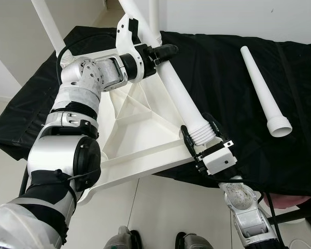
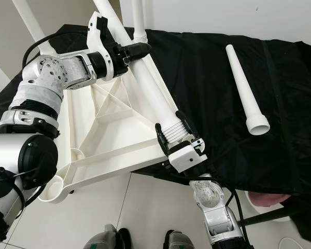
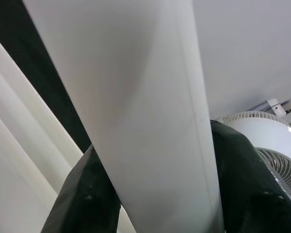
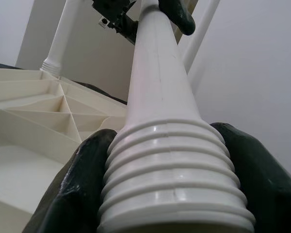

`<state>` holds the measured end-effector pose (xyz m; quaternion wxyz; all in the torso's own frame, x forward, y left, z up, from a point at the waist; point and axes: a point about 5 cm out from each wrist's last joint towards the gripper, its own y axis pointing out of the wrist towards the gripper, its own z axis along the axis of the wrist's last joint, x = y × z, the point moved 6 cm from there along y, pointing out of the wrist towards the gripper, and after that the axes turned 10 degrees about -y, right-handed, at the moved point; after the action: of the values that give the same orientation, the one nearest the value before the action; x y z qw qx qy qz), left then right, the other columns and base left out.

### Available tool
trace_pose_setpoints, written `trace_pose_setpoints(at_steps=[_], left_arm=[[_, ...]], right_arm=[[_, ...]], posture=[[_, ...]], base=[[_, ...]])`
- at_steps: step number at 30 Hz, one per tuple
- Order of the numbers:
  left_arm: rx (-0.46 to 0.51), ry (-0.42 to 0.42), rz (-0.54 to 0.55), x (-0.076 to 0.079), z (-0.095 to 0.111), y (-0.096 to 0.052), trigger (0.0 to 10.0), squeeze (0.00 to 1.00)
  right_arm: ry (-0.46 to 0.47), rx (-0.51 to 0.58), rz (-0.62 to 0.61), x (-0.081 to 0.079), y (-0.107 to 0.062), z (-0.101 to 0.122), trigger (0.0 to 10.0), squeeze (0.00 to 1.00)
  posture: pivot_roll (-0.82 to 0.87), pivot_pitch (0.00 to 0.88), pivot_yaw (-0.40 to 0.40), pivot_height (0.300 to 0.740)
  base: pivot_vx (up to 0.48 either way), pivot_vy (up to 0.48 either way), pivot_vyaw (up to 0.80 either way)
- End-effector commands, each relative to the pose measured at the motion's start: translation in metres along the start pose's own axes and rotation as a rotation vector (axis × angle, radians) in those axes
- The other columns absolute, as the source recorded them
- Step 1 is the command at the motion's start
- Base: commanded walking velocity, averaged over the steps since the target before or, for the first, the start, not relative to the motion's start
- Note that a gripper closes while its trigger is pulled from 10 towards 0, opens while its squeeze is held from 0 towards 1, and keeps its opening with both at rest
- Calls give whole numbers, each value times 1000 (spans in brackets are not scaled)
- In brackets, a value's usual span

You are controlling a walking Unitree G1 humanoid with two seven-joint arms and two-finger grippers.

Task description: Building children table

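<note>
The white table top (image 1: 135,129) lies upside down, ribbed underside up, on a black cloth (image 1: 223,78), with one corner overhanging the tiled floor (image 1: 160,207). Two white legs (image 1: 46,23) already stand upright at its far corners. Both grippers hold a third leg (image 1: 179,91), which slants across the table top. The right gripper (image 1: 205,136) clamps its fingers (image 4: 262,179) on the threaded, ribbed end of this leg, just beside the near corner of the table top. The left gripper (image 1: 163,52) clamps its fingers (image 3: 87,194) on the smooth shaft of the same leg, higher up. A fourth leg (image 1: 262,88) lies loose on the cloth, well apart to the robot's right, its wide end toward the robot. A white fan (image 3: 266,141) appears in the left wrist view.
</note>
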<state>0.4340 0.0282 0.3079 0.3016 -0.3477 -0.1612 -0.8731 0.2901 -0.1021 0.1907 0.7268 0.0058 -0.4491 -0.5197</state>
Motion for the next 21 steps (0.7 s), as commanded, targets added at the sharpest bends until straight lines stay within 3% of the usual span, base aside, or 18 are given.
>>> trace_pose_setpoints(at_steps=[1,2,6,16,17,21], left_arm=[[17,36,4,3,8,-1,0,0],[21,31,5,2,8,-1,0,0],[28,24,9,2,10,-1,0,0],[77,33,-15,9,24,-2,314,0],[75,38,-29,13,25,-2,10000,0],[83,46,-52,22,31,-3,10000,0]], right_arm=[[12,28,-1,0,3,6,10000,0],[40,23,-9,0,3,6,10000,1000],[76,21,-16,-2,2,7,10000,1000],[292,-83,-78,4,15,-2,10000,1000],[328,-103,-81,4,18,-4,10000,0],[386,-130,-86,7,24,-7,10000,0]], posture=[[-108,129,99,740],[-108,130,99,740],[-109,130,100,740],[-117,123,100,740],[-120,119,100,740],[-121,113,97,740]], base=[[0,0,0],[0,0,0],[0,0,0],[0,0,0],[0,0,0],[0,0,0]])
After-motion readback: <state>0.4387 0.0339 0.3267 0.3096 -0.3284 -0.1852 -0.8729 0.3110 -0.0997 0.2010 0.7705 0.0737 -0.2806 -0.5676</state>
